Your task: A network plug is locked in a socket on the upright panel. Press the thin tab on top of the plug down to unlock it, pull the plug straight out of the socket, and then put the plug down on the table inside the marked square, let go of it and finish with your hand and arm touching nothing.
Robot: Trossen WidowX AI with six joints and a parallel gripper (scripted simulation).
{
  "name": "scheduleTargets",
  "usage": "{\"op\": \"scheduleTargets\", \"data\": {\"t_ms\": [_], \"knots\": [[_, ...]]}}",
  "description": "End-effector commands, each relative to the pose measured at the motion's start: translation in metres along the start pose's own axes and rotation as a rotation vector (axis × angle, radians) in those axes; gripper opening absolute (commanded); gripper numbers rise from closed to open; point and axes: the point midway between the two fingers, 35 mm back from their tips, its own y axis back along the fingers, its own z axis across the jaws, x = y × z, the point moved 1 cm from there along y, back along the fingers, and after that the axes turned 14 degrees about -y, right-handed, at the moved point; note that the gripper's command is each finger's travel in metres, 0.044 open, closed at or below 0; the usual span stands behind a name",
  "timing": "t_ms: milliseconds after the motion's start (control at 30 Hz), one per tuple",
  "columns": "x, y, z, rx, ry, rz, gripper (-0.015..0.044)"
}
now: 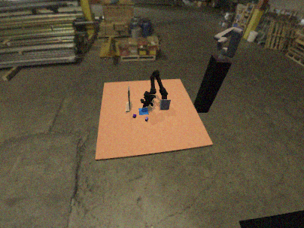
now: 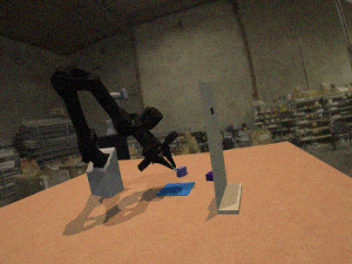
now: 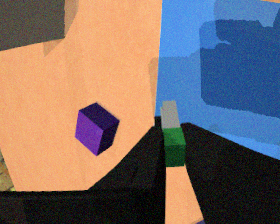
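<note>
My gripper (image 2: 175,169) (image 3: 170,134) is shut on the plug, a green block (image 3: 174,147) with a light grey end. The plug is out of the socket and held in the air, with the fingers slanting down. The marked blue square (image 1: 144,111) (image 2: 176,190) (image 3: 176,75) lies flat on the table below the fingertips. In the wrist view the plug overlaps the square's near left edge. The upright grey panel (image 1: 129,97) (image 2: 214,147) stands apart from the gripper, with a dark socket hole (image 2: 212,111). The plug's tab cannot be made out.
Two small purple cubes stand on the table near the square: one (image 1: 134,116) (image 2: 209,176) toward the panel, the other (image 1: 147,119) (image 2: 182,172) beyond the fingertips in the exterior view. One purple cube (image 3: 92,131) shows left of the plug. The arm's grey base block (image 1: 165,104) (image 2: 105,178) stands opposite the panel.
</note>
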Motion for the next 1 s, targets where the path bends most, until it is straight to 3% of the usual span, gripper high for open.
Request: {"op": "scheduleTargets", "data": {"t_ms": [0, 967], "knots": [[-0.001, -0.003, -0.002, 0.004, -0.002, -0.007, 0.0000], [-0.004, -0.027, -0.017, 0.006, -0.002, -0.005, 0.0000]]}}
